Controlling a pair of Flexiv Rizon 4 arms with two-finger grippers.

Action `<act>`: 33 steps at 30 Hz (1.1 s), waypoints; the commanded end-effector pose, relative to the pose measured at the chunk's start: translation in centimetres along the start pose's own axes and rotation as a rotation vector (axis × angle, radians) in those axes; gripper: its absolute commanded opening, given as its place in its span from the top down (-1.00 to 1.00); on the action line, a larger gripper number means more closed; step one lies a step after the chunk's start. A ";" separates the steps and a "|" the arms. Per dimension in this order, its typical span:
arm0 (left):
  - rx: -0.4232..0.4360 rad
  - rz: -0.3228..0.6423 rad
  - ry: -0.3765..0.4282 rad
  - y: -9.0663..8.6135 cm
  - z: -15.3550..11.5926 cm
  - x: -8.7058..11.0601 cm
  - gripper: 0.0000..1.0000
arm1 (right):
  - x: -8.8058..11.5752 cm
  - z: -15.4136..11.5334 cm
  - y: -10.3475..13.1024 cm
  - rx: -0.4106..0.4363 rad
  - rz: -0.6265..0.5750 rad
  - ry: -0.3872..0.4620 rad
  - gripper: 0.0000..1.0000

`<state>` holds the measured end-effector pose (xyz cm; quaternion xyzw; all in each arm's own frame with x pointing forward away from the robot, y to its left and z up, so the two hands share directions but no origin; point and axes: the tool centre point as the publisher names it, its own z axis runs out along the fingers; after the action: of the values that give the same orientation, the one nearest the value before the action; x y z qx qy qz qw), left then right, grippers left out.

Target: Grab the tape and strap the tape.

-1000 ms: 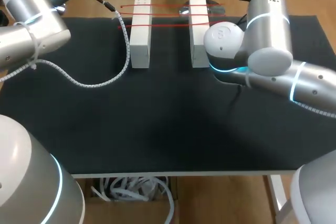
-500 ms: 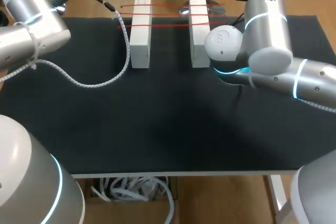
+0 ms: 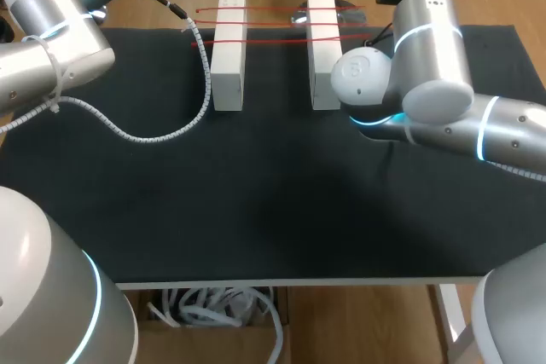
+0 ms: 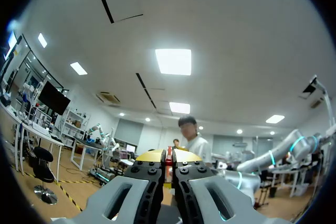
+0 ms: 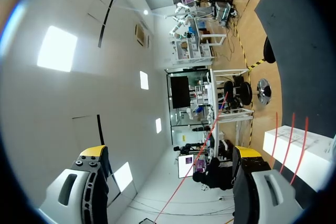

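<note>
Tape strand [image 5: 208,129] passes between the parted fingers of the right gripper [image 5: 170,152]

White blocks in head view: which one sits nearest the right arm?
The white rectangular block on the view's right, close beside the right arm. The other white block stands farther left, across the gap spanned by thin red tape strands.

tape [image 3: 273,10] across two blocks [image 3: 229,53], on table [image 3: 256,193]
</note>
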<state>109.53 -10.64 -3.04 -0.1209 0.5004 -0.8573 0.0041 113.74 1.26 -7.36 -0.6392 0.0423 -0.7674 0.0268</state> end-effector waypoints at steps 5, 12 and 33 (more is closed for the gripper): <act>0.002 0.001 0.001 0.1 0.0 -0.1 1.00 | 0.2 -0.2 0.0 -0.009 -0.010 -0.004 -1.00; 0.002 0.001 0.001 0.1 0.0 -0.1 1.00 | 0.0 -0.4 0.2 -0.017 -0.023 -0.010 0.03; 0.002 0.001 0.001 0.1 0.0 -0.1 1.00 | -0.1 -0.4 0.4 -0.022 -0.040 -0.003 0.65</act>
<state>109.53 -10.64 -3.04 -0.1209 0.5004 -0.8573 0.0041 113.32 0.74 -7.69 -0.6389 0.0369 -0.7684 0.0067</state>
